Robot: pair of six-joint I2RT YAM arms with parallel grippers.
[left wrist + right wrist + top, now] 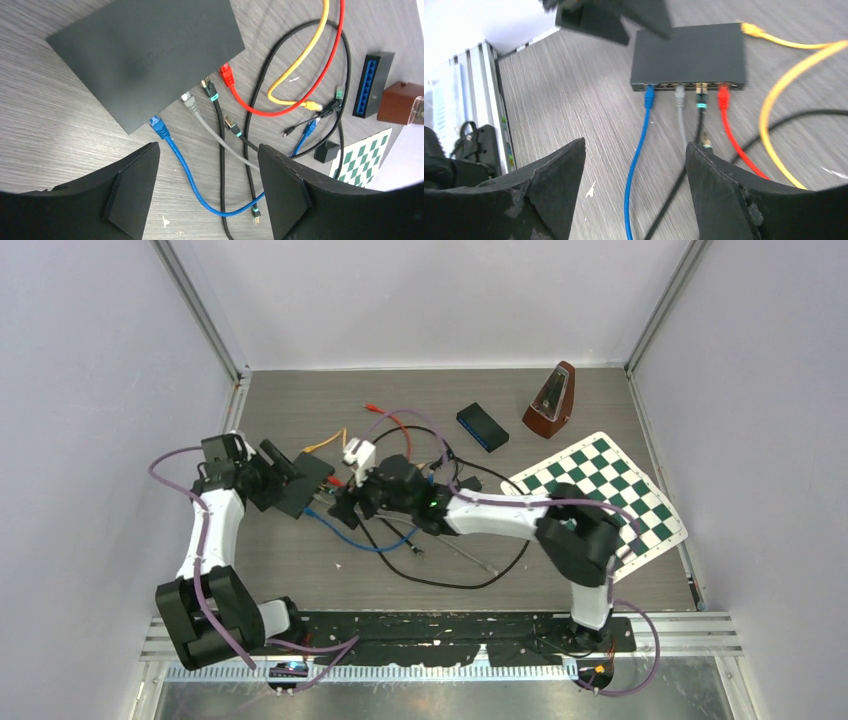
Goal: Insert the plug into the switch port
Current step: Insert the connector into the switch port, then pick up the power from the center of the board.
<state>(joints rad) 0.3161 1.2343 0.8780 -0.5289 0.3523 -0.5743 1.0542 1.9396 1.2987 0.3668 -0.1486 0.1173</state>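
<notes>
Black switch [305,485] is the landmark, flat on the wood-grain table [300,400]. Left of the switch and partly over it is the left gripper [209,150], jaws wide apart, nothing between the pads, so nothing pins the box down.

Along the switch's port face, left to right in the right wrist view: blue plug [649,96], grey plug [680,95], black plug [700,97] with a teal boot, red plug [723,96]. All four are nosed into ports (cannot tell which one is the task's plug, or whether any latch clicked). Just in front of the switch, below the black plug, a loose plug [706,142] lies on the table, in no port. Yellow cable [774,100] curves past the switch's right side; one end lies by the switch's rear right corner, not in the port face.

Right of the switch, facing the ports, is the right gripper [635,150], fingers spread and empty, hanging over the blue cable [631,170].

Risks, as I judge them:
- A plug only half in could pop back out when its cable springs.
- The switch looks light and is unheld, so any tug on a cable could slide or turn it.
- The right gripper backing away low could hook a finger under the blue cable and yank the blue plug out.
- The left gripper dropping could knock the switch.
- The loose plug near the switch could get mistaken for the target.
</notes>
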